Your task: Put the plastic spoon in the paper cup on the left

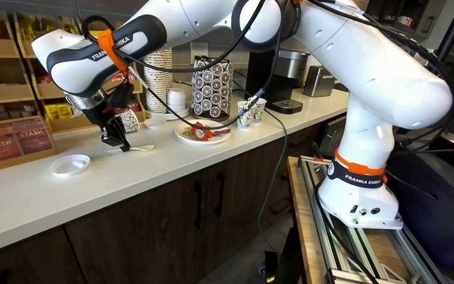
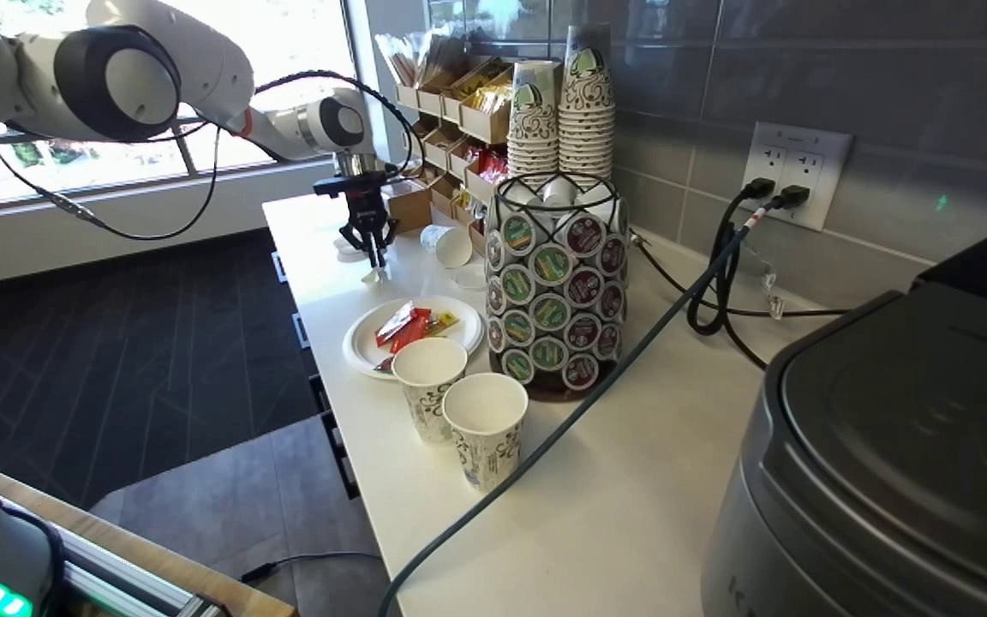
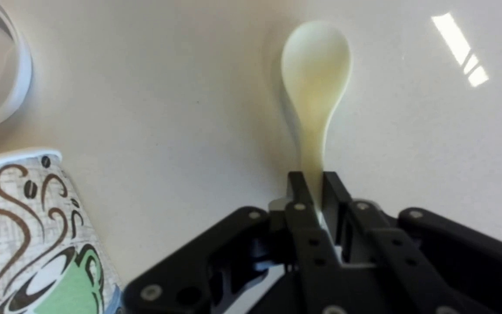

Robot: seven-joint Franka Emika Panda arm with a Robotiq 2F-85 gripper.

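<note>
The plastic spoon lies on the counter in the wrist view, its bowl pointing away from my gripper. It also shows in both exterior views. My gripper has its fingertips closed around the spoon's handle at counter level; it also shows in both exterior views. The fingers hide the handle's rear part in the wrist view. Two upright paper cups stand side by side past the plate; they show only in the two exterior views.
A tipped paper cup lies beside my gripper, near a white lid. Another lid is toward the tea boxes. A plate with packets and a coffee pod rack stand between my gripper and the upright cups. A cable crosses there.
</note>
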